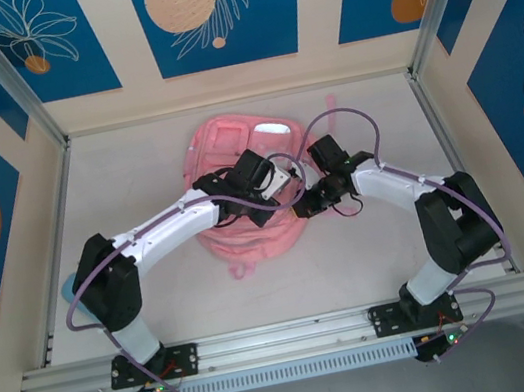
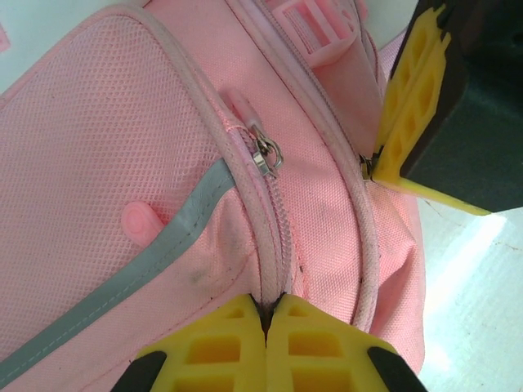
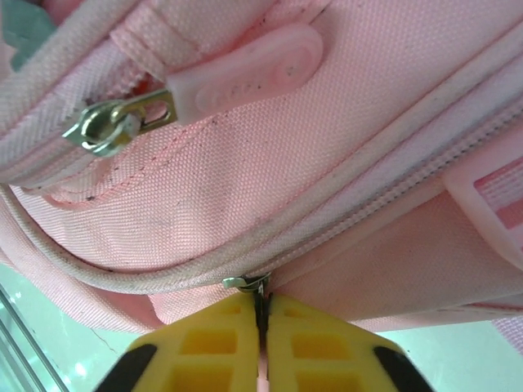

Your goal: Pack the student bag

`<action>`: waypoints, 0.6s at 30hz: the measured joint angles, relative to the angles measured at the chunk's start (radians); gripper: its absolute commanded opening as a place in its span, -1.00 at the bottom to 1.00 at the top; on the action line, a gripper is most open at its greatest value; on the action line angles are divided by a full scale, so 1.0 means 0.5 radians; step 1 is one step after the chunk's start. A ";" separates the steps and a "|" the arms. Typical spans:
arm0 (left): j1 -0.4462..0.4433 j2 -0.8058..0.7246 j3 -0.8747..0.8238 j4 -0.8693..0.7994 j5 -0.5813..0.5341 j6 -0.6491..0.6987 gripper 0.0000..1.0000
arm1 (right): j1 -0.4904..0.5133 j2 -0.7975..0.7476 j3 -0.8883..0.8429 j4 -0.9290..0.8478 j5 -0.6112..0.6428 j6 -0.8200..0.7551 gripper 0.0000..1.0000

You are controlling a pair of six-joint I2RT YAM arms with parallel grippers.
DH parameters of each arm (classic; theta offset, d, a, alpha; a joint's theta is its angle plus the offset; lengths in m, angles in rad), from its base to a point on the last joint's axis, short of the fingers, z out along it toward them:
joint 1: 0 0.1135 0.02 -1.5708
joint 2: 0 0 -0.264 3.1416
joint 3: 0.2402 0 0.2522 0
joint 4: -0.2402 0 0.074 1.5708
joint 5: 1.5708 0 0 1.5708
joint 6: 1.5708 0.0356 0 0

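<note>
The left tool (image 2: 265, 314), bottom centre, is clenched on a zip seam (image 2: 274, 245) of the pink bag (image 2: 106, 163). The right tool (image 3: 261, 306), also bottom centre, pinches a metal zip tab (image 3: 245, 282).

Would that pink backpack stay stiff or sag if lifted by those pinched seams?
Probably floppy: the student bag is soft woven fabric, lying creased. Likely grippy, not slippery: the left gripper and right gripper both pinch shut at its raised seams. Unlikely to roll, lying flat.
</note>
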 measured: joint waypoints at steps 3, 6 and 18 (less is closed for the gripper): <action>0.000 -0.002 0.000 0.006 -0.001 -0.026 -1.00 | 0.011 -0.066 -0.037 0.024 -0.011 0.041 -0.95; 0.000 -0.003 0.000 0.023 -0.005 -0.085 -1.00 | 0.032 -0.165 -0.119 0.107 -0.060 0.134 -0.97; 0.005 -0.008 -0.023 0.127 -0.013 -0.378 -1.00 | 0.249 -0.361 -0.471 0.672 -0.211 0.729 -0.61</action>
